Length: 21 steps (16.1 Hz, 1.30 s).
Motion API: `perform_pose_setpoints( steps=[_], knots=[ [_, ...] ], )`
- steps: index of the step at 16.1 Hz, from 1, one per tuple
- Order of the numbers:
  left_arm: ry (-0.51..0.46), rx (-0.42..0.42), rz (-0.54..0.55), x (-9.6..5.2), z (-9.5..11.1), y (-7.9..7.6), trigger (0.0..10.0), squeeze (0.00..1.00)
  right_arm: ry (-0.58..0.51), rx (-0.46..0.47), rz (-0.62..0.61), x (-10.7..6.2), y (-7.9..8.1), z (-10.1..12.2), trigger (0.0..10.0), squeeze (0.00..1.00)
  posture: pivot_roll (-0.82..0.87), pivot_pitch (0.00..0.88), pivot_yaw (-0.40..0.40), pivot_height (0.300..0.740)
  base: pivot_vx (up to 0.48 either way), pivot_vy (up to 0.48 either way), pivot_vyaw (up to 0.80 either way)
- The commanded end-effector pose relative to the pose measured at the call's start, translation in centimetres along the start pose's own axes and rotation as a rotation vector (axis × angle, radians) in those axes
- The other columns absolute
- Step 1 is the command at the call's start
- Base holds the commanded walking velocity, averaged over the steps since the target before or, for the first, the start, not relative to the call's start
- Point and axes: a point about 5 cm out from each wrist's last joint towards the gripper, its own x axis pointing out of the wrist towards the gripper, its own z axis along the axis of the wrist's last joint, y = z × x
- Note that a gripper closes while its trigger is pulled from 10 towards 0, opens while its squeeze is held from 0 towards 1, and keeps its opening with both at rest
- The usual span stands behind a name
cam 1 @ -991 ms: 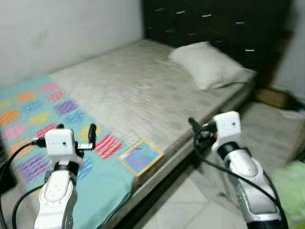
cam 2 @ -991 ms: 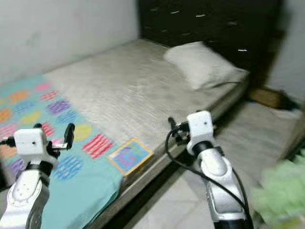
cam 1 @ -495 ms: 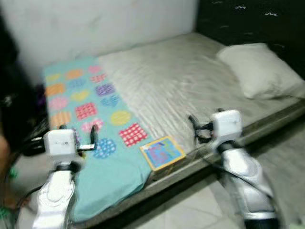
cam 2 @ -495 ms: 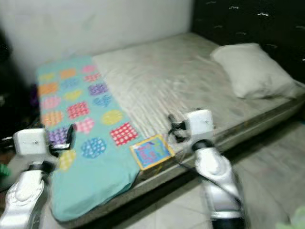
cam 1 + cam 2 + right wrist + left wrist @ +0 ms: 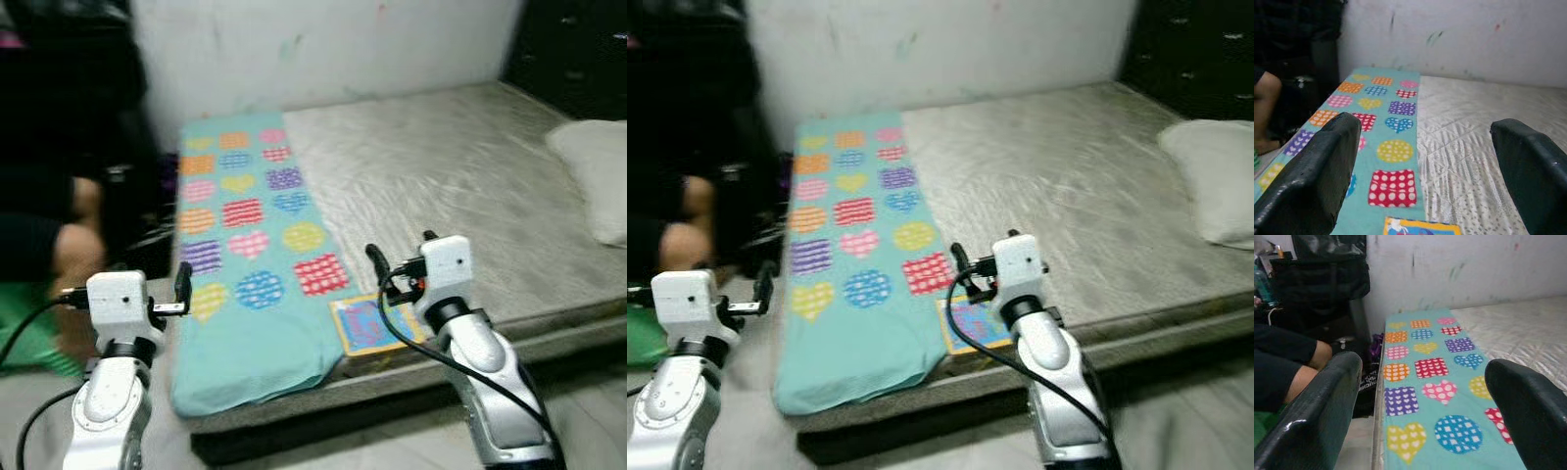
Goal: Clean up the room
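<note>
Teal blanket (image 5: 255, 284) with bright hearts and squares lies on the grey bed (image 5: 470, 186), left of middle in the frame. Near its lower right corner sits a small picture book (image 5: 370, 323). Left gripper (image 5: 1420, 421) and right gripper (image 5: 1425, 171) both hang spread apart, holding nothing. White pillow (image 5: 598, 186) rests far right

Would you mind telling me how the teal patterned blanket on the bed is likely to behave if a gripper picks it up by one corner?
The teal blanket would probably go limp and trail, since it lies flat and droops softly over the mattress edge. It looks thin, so likely light. It may drag the small picture book lying at its corner, though I cannot tell whether they overlap.
</note>
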Motion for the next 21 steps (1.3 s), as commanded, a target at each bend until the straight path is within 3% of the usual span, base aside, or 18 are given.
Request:
perform_pose_setpoints(
  steps=[1, 4, 13, 21],
  knots=[
    [-0.019, -0.01, -0.047, -0.11, 0.6, -0.62, 10.0, 0.0, -0.018, 0.017, -0.003, -0.09, -0.26, 0.45, 10.0, 0.0, -0.17, 0.0, 0.042, 0.74, 0.0, 0.0, 0.0],
    [-0.025, -0.025, -0.099, -0.56, 0.74, -1.1, 10.0, 0.0, -0.021, 0.027, -0.004, -0.01, -0.35, 0.51, 10.0, 0.0, -0.17, 0.0, 0.04, 0.74, 0.0, 0.0, 0.0],
    [-0.025, -0.03, -0.13, -0.73, 0.91, -1.39, 10.0, 0.0, -0.027, 0.014, 0.01, 0.01, -0.14, 0.65, 10.0, 0.0, -0.17, 0.0, 0.037, 0.74, 0.333, 0.0, 0.0],
    [0.007, -0.022, -0.07, -0.44, 0.53, -1.16, 10.0, 0.0, -0.03, 0.006, 0.022, 0.0, -0.38, 0.64, 10.0, 0.0, -0.16, 0.0, 0.031, 0.74, 0.111, 0.0, 0.0]
  ],
)
